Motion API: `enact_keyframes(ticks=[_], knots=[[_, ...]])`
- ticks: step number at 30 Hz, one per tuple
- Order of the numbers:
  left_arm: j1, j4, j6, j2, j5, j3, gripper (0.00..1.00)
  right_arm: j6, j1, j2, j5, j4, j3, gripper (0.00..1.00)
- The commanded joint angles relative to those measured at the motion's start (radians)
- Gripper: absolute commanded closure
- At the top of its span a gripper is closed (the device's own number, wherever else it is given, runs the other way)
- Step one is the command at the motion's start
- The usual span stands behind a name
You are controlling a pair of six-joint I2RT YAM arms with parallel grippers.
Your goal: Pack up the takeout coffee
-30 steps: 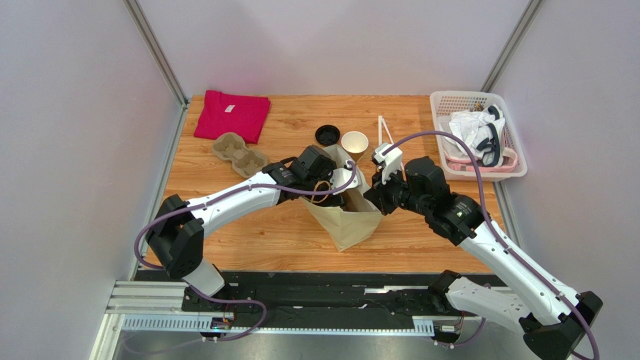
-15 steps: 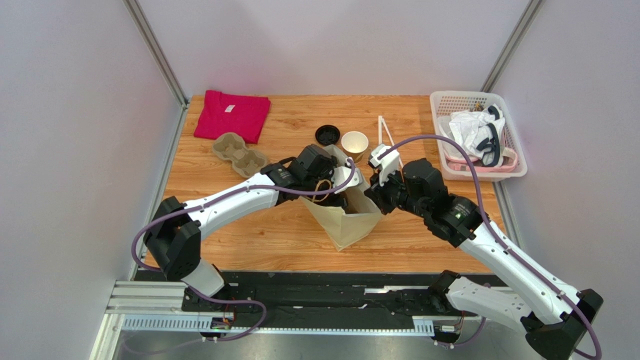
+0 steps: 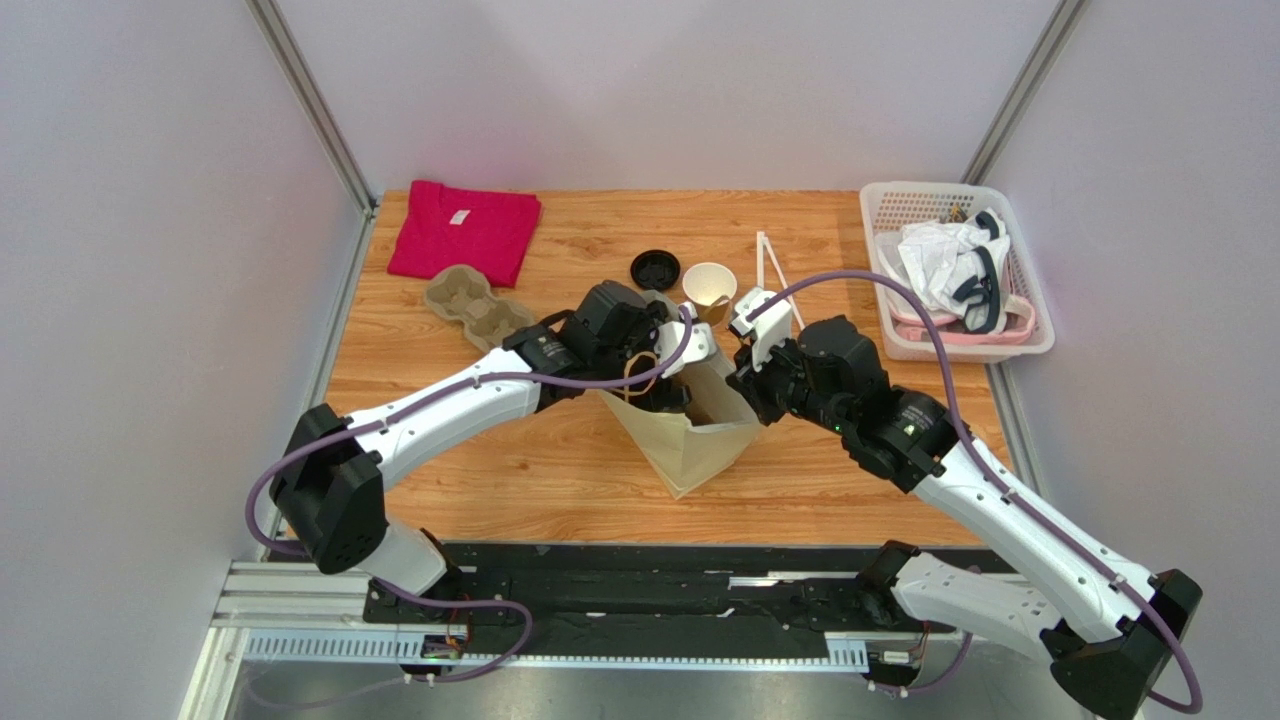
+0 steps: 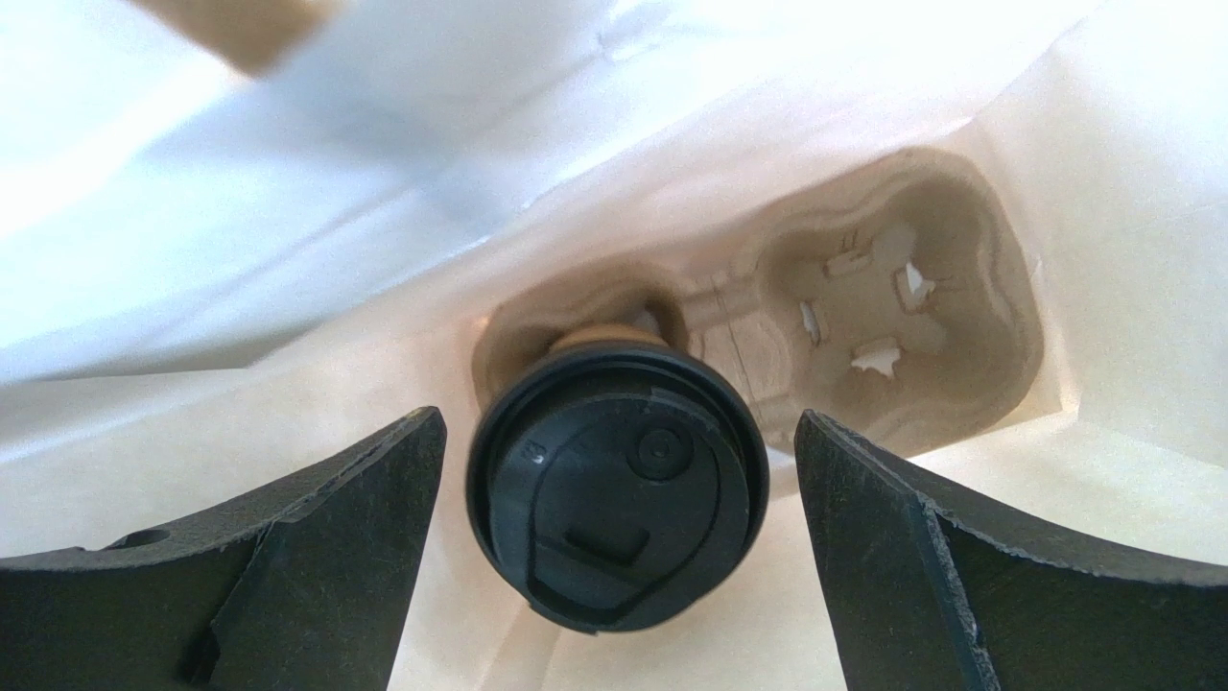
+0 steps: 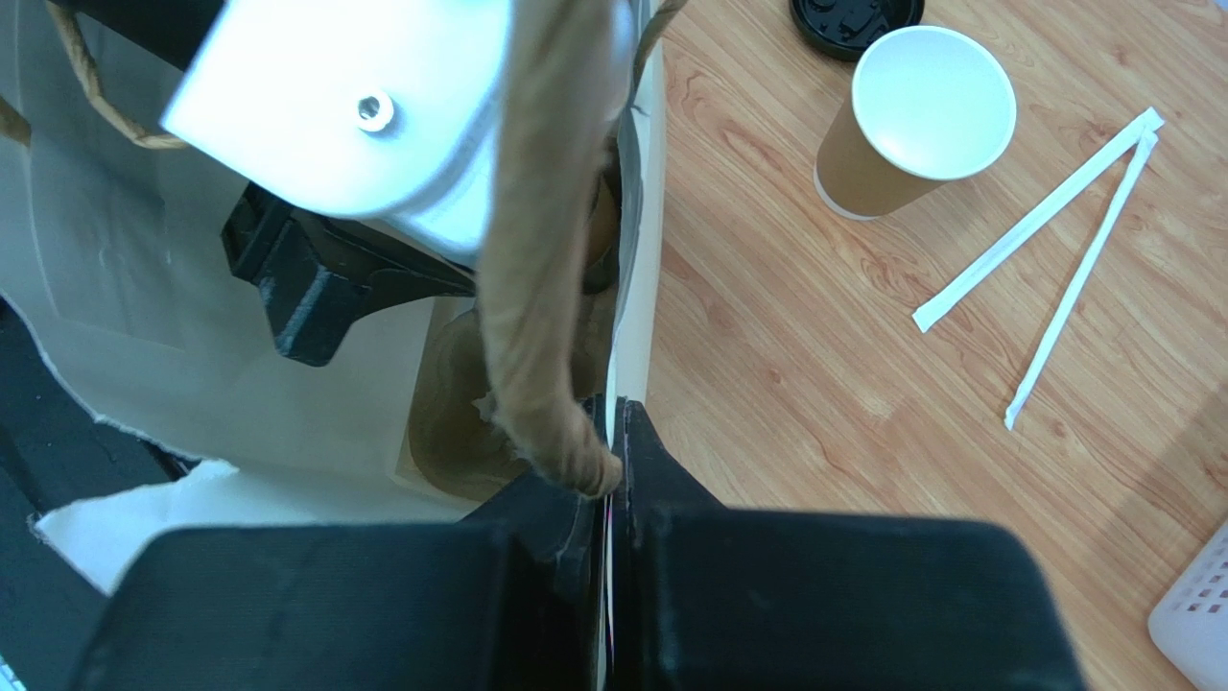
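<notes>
The takeout coffee [image 4: 617,487], a tan cup under a black lid, stands in one pocket of a cardboard cup carrier [image 4: 894,310] at the bottom of the white paper bag [image 3: 694,435]. Just above the lid hangs my left gripper [image 4: 620,432], open, with a gap between the rim and each of its fingers [image 4: 346,504]. From above, the left gripper [image 3: 669,353] reaches into the bag's mouth. On the right side of the bag, my right gripper [image 5: 613,432] is shut on the bag's rim, beside a brown paper handle [image 5: 555,288].
An open tan cup [image 3: 709,285] with a white inside and a loose black lid [image 3: 654,269] stand behind the bag. Two white wrapped straws [image 3: 769,270] lie beside them. A second cardboard carrier [image 3: 478,306], a red shirt [image 3: 461,228] and a white basket [image 3: 1022,323] of clothes sit farther out.
My left gripper has opened wide and let go of the takeout coffee, and that arm has drawn back a little. The right gripper keeps its hold on the bag's rim.
</notes>
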Motion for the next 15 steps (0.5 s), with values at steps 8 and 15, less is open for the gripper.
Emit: enact_keyframes(ticks=[8,15], knots=[[0.026,0.015,-0.015,-0.084,0.106,0.002,0.01,-0.041,0.005,0.019,0.047,0.043,0.027,1.0],[0.04,0.015,-0.031,-0.102,0.114,0.029,0.01,-0.066,0.005,0.032,0.045,0.049,0.036,1.0]])
